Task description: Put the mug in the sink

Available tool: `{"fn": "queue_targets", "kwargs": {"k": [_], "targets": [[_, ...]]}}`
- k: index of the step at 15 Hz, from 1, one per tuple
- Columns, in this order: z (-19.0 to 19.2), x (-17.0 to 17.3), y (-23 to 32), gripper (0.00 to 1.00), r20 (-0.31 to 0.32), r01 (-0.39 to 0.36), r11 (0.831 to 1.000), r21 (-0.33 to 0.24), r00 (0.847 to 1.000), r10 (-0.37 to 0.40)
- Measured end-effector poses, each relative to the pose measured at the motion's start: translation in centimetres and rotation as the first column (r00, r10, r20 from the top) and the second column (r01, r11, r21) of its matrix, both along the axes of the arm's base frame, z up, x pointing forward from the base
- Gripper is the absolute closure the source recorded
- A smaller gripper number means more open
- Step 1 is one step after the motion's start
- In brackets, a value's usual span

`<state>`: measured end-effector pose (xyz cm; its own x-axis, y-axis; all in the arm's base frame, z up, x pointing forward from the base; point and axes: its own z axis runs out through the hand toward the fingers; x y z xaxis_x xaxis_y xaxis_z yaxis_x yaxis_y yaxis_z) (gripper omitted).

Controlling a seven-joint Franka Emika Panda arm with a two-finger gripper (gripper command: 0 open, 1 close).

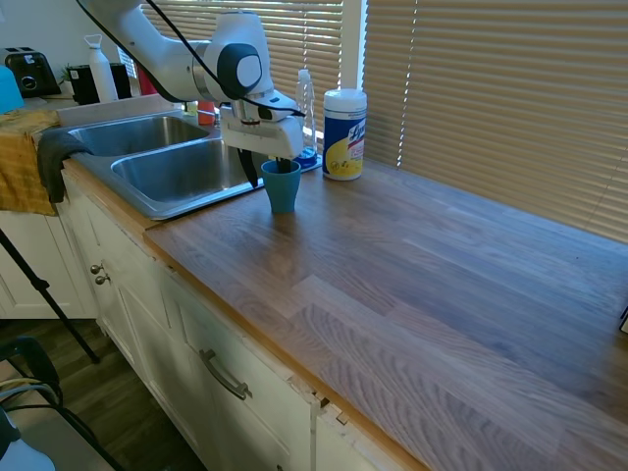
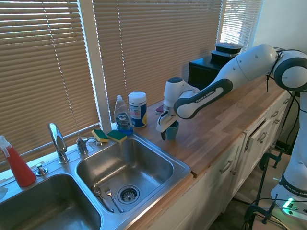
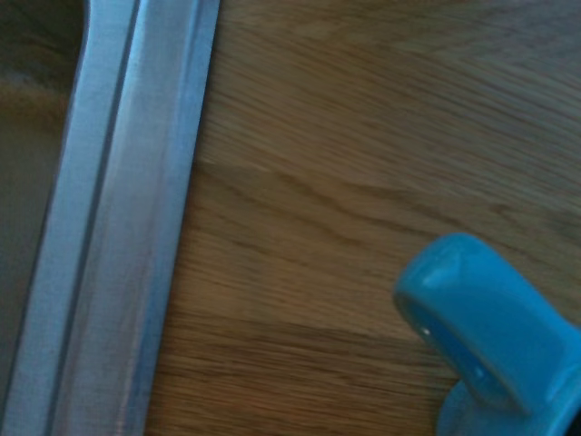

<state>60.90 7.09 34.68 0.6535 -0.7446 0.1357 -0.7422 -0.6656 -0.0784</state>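
The teal mug (image 1: 282, 188) stands upright on the wooden counter, just right of the sink (image 1: 147, 201) rim. My gripper (image 1: 267, 169) is lowered over the mug's sink-side wall and looks open. One dark finger (image 1: 252, 169) hangs outside the mug, a little apart from it; the other is hidden at or inside the rim. From the other side, the mug (image 2: 173, 130) sits under the gripper (image 2: 168, 128), beside the right basin of the sink (image 2: 184, 167). Close up, a piece of the mug (image 3: 490, 336) shows over the counter near the steel sink rim (image 3: 127, 227).
A white wipes canister (image 1: 344, 134) and a clear bottle of blue liquid (image 1: 307, 118) stand behind the mug by the blinds. Two sponges (image 2: 109, 136) lie on the sink's back rim near the faucet (image 2: 57, 141). Cutlery (image 2: 103, 195) lies in the right basin. A red spray bottle (image 2: 17, 165) stands far left.
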Motion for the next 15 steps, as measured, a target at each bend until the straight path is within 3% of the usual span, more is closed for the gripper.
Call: {"fn": "queue_targets", "kwargs": {"k": [15], "targets": [[0.03, 0.06, -0.23, 1.00, 0.005, 0.007, 1.000, 0.001, 1.000, -0.007]]}}
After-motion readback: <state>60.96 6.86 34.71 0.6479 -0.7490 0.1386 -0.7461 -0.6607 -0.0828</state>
